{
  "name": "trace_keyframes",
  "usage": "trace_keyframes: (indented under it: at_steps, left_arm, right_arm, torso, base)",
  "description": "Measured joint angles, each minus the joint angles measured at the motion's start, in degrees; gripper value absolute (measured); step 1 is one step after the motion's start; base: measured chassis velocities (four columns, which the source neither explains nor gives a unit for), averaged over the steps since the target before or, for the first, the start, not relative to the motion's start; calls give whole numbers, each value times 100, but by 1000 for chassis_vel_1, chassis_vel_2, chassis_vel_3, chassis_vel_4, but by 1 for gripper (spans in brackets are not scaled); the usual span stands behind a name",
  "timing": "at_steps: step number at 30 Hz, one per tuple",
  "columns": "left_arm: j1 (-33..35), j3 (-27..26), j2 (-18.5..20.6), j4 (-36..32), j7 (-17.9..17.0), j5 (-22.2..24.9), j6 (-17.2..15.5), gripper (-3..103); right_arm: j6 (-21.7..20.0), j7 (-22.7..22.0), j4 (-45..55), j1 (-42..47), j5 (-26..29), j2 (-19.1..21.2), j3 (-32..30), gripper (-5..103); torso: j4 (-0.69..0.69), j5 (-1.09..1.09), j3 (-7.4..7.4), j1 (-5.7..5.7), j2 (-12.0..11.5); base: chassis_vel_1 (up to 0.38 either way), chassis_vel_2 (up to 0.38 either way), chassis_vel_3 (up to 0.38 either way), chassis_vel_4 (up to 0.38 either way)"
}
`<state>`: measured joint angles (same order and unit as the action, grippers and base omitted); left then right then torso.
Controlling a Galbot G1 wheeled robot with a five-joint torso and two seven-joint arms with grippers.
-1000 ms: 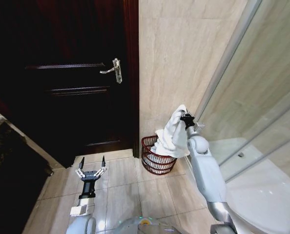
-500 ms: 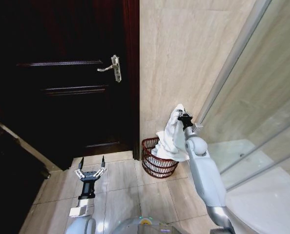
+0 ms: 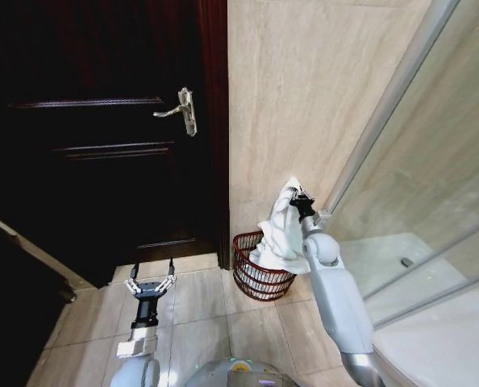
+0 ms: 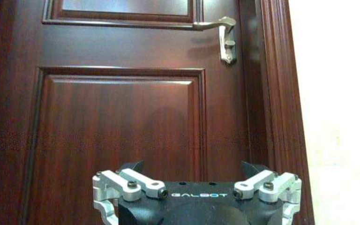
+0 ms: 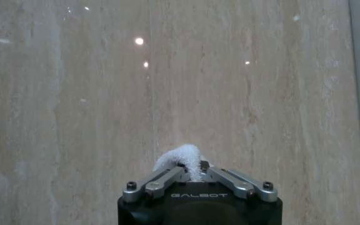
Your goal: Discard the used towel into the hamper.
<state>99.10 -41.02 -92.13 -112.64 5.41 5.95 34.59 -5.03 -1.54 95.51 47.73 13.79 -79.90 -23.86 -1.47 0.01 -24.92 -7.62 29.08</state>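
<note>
The right gripper [image 3: 297, 196] is clamping the white towel [image 3: 278, 234] above the hamper [image 3: 256, 276], the cloth's draping folds hiding the hamper's far rim. The left gripper [image 3: 151, 281] is hanging spread wide, beside the hamper, facing the dark door [image 3: 102, 145].

The right gripper [image 5: 191, 174] pinches a white towel [image 5: 181, 157] before a beige tiled wall [image 5: 167, 84]
</note>
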Motion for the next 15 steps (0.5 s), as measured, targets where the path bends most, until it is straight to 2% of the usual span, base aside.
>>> trace_keyframes:
  at_steps: [7,15]
  left_arm:
    - [-15,-2,0,35,11,20,-14,100]
    - [-42,10,0,109,14,7,0,100]
  right_arm:
    - [27,22,9,61,-52,-32,2,2]
    - [98,64,101,227,-145,-23,-64,2]
  torso:
    - [-1,-1,0,0,5]
    - [-7,-3,90,62,-147]
  base:
    - [0,0,0,0]
    - [-21,47,28,-16]
